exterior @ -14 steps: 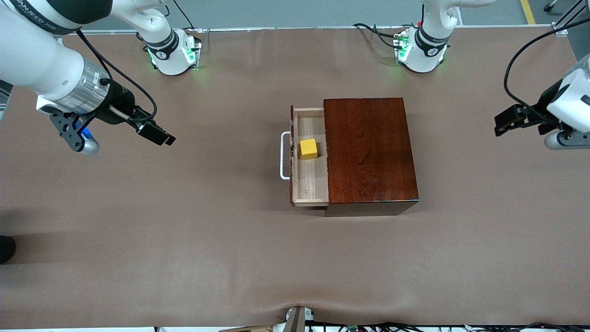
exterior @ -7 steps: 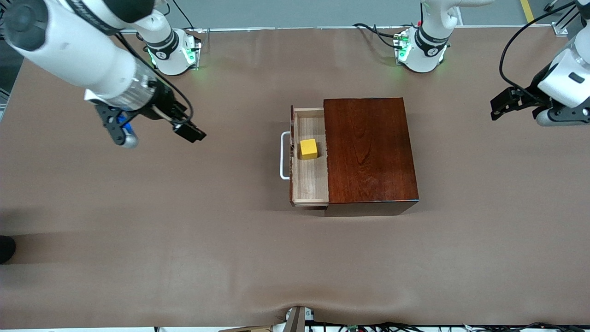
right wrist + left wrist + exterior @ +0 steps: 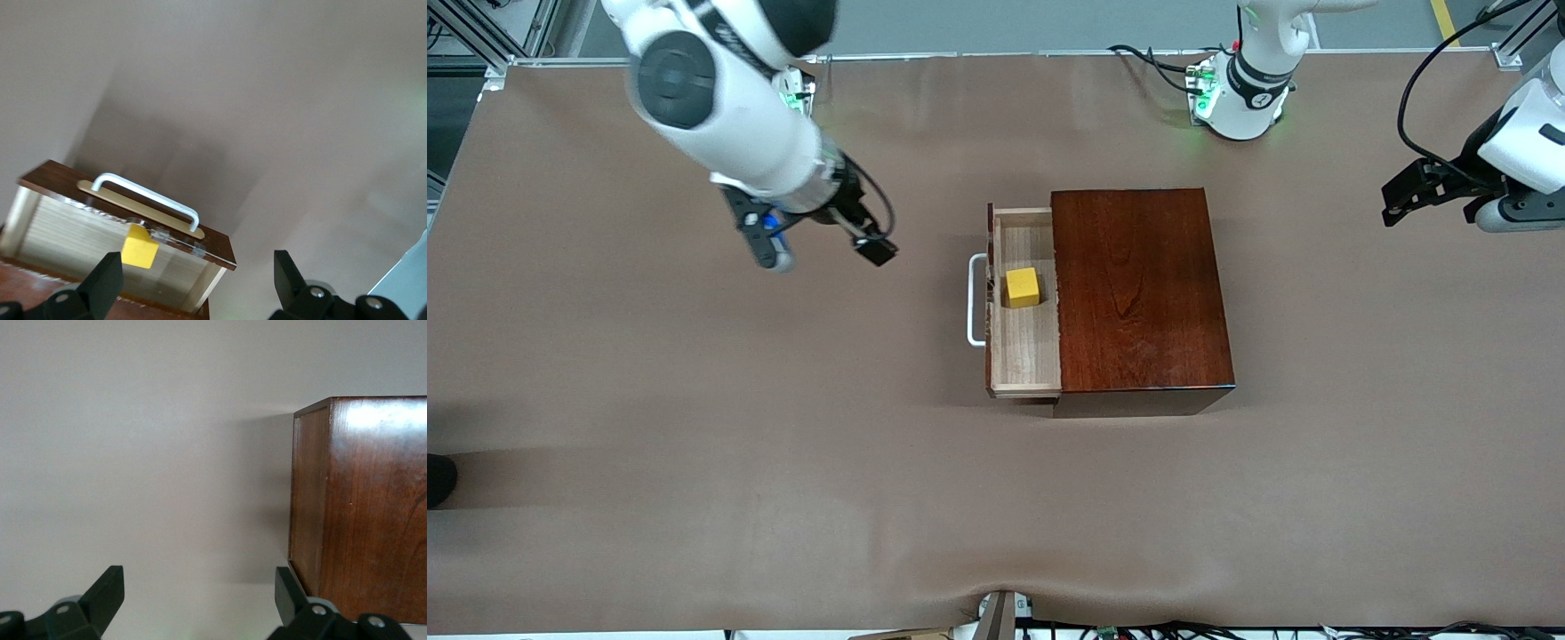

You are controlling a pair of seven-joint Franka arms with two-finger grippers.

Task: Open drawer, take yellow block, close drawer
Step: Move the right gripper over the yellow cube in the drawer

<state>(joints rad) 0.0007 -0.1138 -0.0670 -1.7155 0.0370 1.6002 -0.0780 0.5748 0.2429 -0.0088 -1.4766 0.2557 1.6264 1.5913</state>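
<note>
The drawer point(image 3: 1024, 356) of the dark wooden box point(image 3: 1138, 284) stands pulled out, its white handle point(image 3: 974, 302) pointing toward the right arm's end of the table. The yellow block point(image 3: 1022, 287) lies on the drawer's pale floor. My right gripper point(image 3: 874, 251) hangs open and empty over the table in front of the drawer. In the right wrist view the drawer point(image 3: 87, 233), handle point(image 3: 147, 197) and yellow block point(image 3: 140, 252) lie ahead of the right gripper point(image 3: 197, 283). My left gripper point(image 3: 1405, 191) waits open over the left arm's end; in its wrist view the left gripper point(image 3: 199, 593) faces the box point(image 3: 373, 507).
The brown table cover point(image 3: 783, 462) spreads on all sides of the box. The two arm bases point(image 3: 1249, 89) stand along the edge farthest from the front camera. Cables run along the nearest edge.
The right arm has swung from the right arm's end of the table toward the drawer's handle. The left gripper has drifted slightly toward the bases. Drawer and block have not moved.
</note>
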